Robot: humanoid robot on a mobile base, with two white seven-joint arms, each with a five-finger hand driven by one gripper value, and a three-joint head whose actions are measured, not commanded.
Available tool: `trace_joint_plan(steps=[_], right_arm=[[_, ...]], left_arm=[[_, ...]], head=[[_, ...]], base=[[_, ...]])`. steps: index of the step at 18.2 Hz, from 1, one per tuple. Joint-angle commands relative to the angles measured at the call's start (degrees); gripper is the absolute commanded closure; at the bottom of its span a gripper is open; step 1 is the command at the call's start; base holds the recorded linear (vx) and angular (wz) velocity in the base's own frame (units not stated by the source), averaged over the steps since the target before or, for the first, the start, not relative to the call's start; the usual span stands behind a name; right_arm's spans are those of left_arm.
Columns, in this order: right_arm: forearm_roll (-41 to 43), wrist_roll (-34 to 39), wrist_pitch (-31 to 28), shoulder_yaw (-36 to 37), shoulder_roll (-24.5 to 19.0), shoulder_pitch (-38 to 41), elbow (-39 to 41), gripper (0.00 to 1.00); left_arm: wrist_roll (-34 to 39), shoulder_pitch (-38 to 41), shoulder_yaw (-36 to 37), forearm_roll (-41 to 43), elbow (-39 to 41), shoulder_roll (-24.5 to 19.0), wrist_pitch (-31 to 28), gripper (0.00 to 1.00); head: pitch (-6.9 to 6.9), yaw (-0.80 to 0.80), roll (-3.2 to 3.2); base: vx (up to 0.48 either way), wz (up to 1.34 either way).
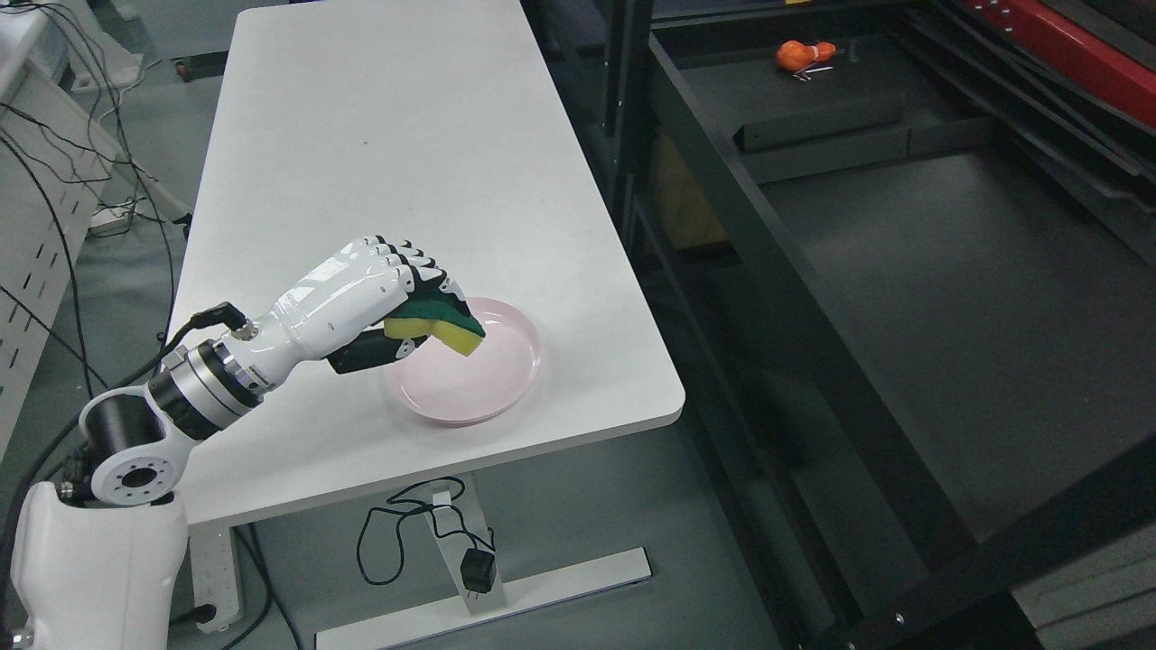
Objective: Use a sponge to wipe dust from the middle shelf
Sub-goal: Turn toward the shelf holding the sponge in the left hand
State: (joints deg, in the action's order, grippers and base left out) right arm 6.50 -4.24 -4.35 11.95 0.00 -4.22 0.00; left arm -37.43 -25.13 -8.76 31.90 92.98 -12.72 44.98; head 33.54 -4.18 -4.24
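Left hand (375, 293), white with black fingertips, comes in from the lower left and is curled closed around a sponge (440, 327). Its fingers (404, 262) fold over the top of the sponge and the thumb presses from beneath, so the sponge is pinched between them. One end of the sponge juts out past the fingers toward the right; the dark green scouring layer faces up and the yellow foam faces down. Hand and sponge are over the left part of a pale pink plate (506, 384), which sits on the white tabletop (397, 135) near its front right corner. Whether the sponge touches the plate cannot be told from this view.

To the right of the tabletop stands a black shelf unit (939, 298) with a wide dark shelf surface, well apart from the hand. At the far back of that shelf lies a small orange object (799, 56). Under the tabletop, a black cable (397, 533) with a plug lies looped by the table's white foot.
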Motion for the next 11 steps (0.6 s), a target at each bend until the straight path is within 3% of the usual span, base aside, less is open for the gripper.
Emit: trace_joint_plan(steps=[1,11], right_arm=[[0.0,0.02,-0.04,0.0,1.0,0.0,1.0,0.0],[0.0,0.02,-0.04,0.0,1.0,0.0,1.0,0.0]], left_arm=[[-0.71,0.35,3.03,0.09,-0.16,1.99,0.02,1.0],[-2.91,1.23,11.74,1.15,-2.98,9.11,0.02,1.0]], head=[[0.0,0.0,0.0],[0.0,0.0,0.0]], base=[[-0.145,-0.5],[-0.174,-0.47]])
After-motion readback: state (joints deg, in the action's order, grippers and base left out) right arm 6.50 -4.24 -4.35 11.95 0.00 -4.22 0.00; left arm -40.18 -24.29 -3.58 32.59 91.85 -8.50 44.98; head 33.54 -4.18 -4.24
